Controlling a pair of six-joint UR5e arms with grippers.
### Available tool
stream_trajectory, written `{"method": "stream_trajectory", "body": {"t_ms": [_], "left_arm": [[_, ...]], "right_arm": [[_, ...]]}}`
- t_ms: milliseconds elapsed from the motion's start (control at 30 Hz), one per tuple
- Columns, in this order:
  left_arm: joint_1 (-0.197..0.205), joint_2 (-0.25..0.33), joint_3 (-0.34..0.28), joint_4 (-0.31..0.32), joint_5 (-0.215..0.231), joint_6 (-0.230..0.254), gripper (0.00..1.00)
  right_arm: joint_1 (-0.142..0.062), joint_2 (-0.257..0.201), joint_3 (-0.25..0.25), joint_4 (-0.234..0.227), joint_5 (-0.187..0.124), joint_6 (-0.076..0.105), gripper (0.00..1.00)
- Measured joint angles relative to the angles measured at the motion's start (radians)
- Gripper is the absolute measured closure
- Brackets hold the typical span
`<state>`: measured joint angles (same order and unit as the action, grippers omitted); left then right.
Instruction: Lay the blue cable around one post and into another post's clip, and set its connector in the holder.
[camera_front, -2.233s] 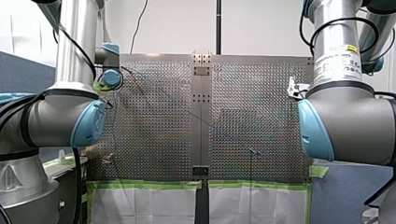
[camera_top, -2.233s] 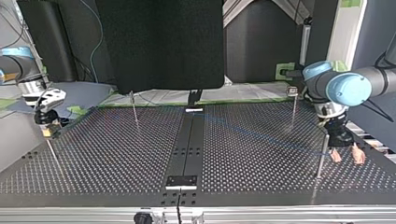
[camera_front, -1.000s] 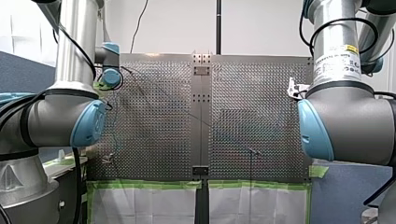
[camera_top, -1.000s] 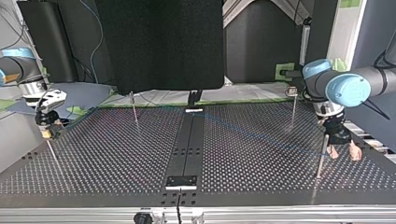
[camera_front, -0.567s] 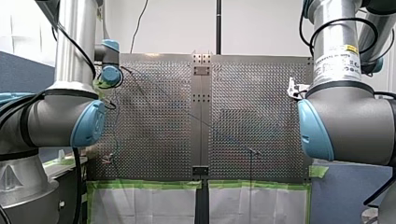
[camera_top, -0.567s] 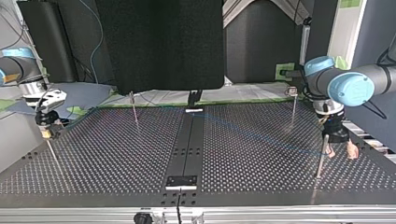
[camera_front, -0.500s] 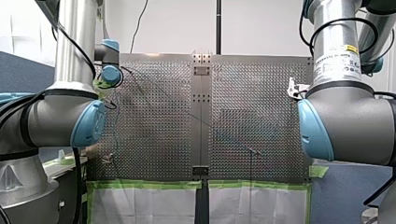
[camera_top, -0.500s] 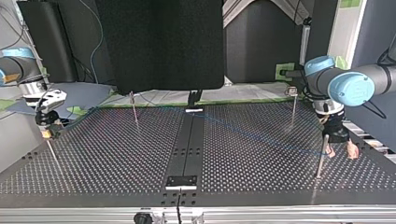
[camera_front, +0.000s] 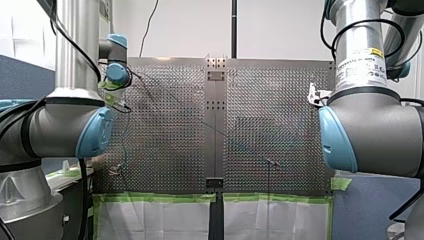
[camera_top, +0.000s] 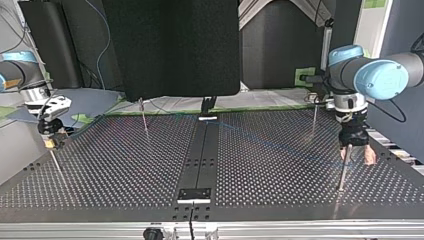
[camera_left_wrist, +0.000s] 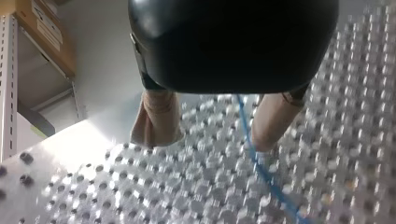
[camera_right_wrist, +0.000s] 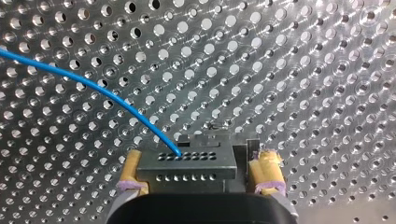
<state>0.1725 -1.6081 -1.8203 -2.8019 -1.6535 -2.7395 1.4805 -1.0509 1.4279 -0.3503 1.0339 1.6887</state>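
In the top view my left gripper (camera_top: 357, 156) hangs at the right with its beige pads apart, beside the top of a thin post (camera_top: 343, 170). The left wrist view shows its fingers (camera_left_wrist: 158, 119) open and the blue cable (camera_left_wrist: 254, 154) running between them, close to one pad. The cable (camera_top: 280, 145) crosses the perforated table (camera_top: 125, 165) as a faint line. At the top view's left my right gripper (camera_top: 49, 136) hovers by the table's edge. In the right wrist view the yellow pads (camera_right_wrist: 268, 168) sit against a dark grey connector (camera_right_wrist: 187, 165), with the cable (camera_right_wrist: 93, 88) leaving it.
More thin posts stand on the table: one at the back left (camera_top: 144, 116), one at the back right with a small clip on top (camera_top: 314, 107), one near my right gripper (camera_top: 56, 167). A black centre strip (camera_top: 200, 155) carries a small plate (camera_top: 195, 194) near the front edge.
My left gripper has shifted toward the top view's left and away from that camera, from beyond the near right post to beside its top. My right gripper has stayed still.
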Motion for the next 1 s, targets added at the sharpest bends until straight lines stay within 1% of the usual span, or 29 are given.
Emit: {"method": "stream_trajectory", "body": {"t_ms": [267,467,633,767,1000], "left_arm": [[-0.003,0.072,-0.045,-0.001,0.019,-0.064,0.0],[-0.004,0.128,-0.085,-0.011,0.017,-0.07,0.0],[-0.006,0.178,-0.126,-0.02,0.018,-0.054,0.0],[-0.016,0.218,-0.164,-0.027,0.017,-0.024,0.0],[-0.058,0.284,-0.23,-0.079,0.019,0.04,0.0]], "right_arm": [[0.0,0.0,0.0,0.0,0.0,0.0,0.0],[0.0,0.0,0.0,0.0,0.0,0.0,0.0],[0.0,0.0,0.0,0.0,0.0,0.0,0.0],[0.0,0.0,0.0,0.0,0.0,0.0,0.0],[0.0,0.0,0.0,0.0,0.0,0.0,0.0]]}}
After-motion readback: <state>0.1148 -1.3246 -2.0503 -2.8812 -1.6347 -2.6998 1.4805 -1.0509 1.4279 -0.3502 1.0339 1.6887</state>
